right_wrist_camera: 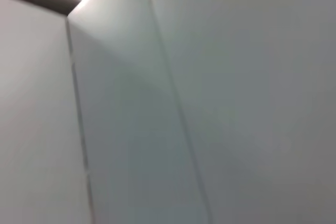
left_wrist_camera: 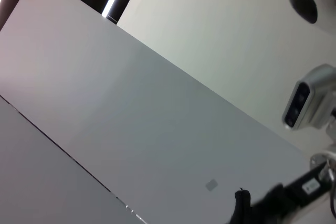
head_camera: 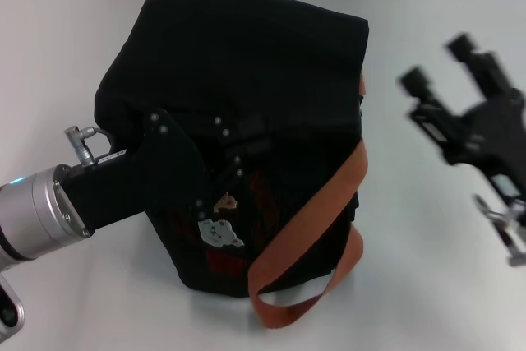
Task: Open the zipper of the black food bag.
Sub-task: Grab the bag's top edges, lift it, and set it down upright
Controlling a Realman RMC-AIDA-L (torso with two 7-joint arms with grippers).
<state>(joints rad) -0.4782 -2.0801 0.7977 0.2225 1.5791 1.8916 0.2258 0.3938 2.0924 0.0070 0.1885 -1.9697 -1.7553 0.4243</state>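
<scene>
Left gripper [head_camera: 234, 150] on black food bag [head_camera: 246, 63] – jaws unclear – right gripper [head_camera: 444, 63] spread wide, apart

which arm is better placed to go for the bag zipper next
Probably the left. The left gripper is already over the black food bag, against its top and front. The right gripper hangs over the table, clear of the bag. The zipper itself is not visible.

Matt cloth black food bag [head_camera: 246, 63] — woven webbing handles [head_camera: 312, 211], smooth white table [head_camera: 427, 269].
</scene>
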